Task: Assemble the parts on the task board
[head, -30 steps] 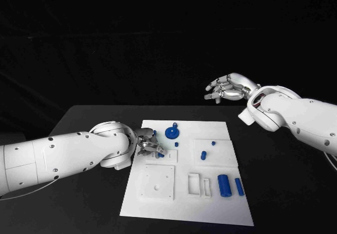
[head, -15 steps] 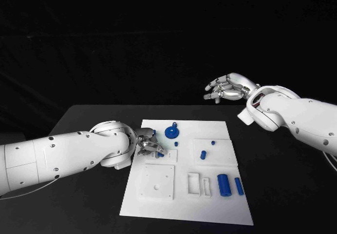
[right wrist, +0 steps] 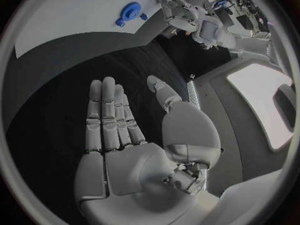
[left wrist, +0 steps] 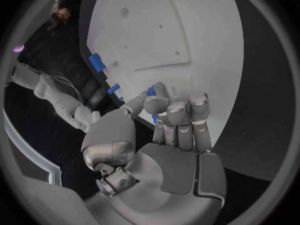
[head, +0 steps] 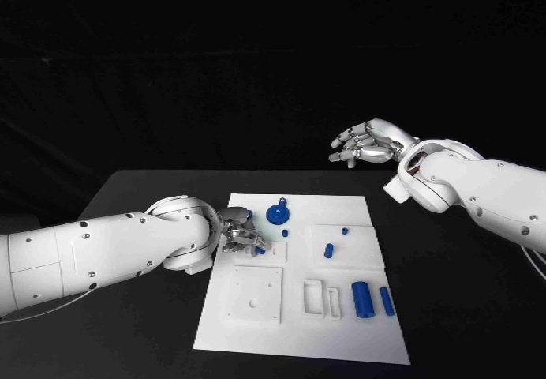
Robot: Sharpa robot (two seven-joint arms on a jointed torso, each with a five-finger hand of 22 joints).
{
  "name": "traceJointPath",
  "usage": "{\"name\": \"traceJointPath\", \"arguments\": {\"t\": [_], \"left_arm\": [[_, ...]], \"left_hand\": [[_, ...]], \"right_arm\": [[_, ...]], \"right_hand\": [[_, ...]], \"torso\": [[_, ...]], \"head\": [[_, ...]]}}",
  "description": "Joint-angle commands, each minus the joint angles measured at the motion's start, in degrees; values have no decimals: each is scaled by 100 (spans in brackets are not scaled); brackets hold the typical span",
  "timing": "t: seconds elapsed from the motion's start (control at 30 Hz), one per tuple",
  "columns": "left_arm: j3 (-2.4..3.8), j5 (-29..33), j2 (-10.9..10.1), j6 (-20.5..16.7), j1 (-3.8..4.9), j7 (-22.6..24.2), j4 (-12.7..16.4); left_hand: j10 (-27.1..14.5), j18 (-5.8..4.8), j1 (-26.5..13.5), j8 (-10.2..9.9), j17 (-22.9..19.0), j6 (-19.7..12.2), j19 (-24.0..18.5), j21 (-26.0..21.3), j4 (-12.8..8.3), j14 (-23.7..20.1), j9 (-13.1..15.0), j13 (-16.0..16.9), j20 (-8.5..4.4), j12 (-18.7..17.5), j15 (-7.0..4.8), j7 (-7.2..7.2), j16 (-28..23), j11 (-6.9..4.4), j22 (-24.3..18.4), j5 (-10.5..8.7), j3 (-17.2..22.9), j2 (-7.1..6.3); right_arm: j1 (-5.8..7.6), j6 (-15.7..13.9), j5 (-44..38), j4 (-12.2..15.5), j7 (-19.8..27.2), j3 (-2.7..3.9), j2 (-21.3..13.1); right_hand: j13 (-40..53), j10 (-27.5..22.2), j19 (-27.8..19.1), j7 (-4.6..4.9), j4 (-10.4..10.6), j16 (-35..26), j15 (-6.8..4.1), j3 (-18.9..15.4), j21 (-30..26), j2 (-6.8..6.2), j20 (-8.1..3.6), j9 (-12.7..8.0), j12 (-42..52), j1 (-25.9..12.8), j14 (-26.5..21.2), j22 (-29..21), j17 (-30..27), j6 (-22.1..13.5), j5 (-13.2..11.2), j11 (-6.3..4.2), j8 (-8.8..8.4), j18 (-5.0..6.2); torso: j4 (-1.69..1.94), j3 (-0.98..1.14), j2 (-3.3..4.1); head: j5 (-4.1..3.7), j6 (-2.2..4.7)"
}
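Note:
The white task board [head: 342, 335] lies in the middle of the black table. My left hand [head: 239, 235] is low over the board's left side, fingers curled, and pinches a small blue part [head: 259, 251] [left wrist: 152, 91] at a small white square recess [head: 275, 253]. A blue round disc [head: 278, 213] [right wrist: 130, 9] stands near the board's far edge. Small blue pegs [head: 329, 250] lie mid-board, and two blue cylinders [head: 362, 298] lie at the near right. My right hand [head: 364, 142] [right wrist: 125, 130] hangs high beyond the board's far right corner, fingers loosely curled and together, holding nothing.
A white square plate [head: 252, 294] and two white rectangular frames [head: 321, 298] sit on the board's near half. Bare black table [head: 136, 197] runs along both sides of the board. My left forearm [head: 102, 253] lies over the table's left part.

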Motion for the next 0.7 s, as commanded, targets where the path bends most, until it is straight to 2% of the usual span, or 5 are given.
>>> {"name": "traceJointPath", "arguments": {"t": [0.03, 0.4, 0.7], "left_arm": [[-47, -3, 38, 217, -61, -93, 4], [-45, 4, 53, 224, -61, -87, -11], [-44, 22, 58, 220, -61, -85, -30]], "left_hand": [[-137, 82, -5, -17, -10, 738, -49, 18, 55, -11, -20, -4, -493, 31, -40, -204, 28, -108, 46, -10, -12, -65], [-141, 91, -60, 7, -25, 728, -51, 18, 182, -15, -54, -16, -493, 35, -48, -205, 32, -109, 37, -12, -40, -258], [-141, 100, -130, 28, -36, 718, -53, 17, 307, -19, -77, -26, -494, 39, -54, -206, 36, -109, 29, -14, -61, -404]], "right_arm": [[-4, 71, -36, -7, 32, 3, 1], [-8, 78, -32, -24, 39, 3, 17], [-20, 88, -24, -31, 39, 3, 17]], "right_hand": [[-10, -60, -9, 52, 11, -41, 28, -37, -22, 25, 10, -10, 37, 22, 0, 5, 10, -9, 21, 1, 30, 75], [-20, -70, -16, 55, 8, -50, 31, -44, -30, 22, 11, -15, 37, 14, -7, 7, 15, -20, 23, 4, 25, 75], [-27, -76, -22, 58, 9, -57, 34, -51, -37, 23, 14, -19, 39, 4, -12, 9, 19, -26, 28, 7, 23, 75]], "torso": [[-3, -1, 4], [8, -4, 1], [2, -5, 1]], "head": [[-7, 7], [-19, -1], [-25, 3]]}}
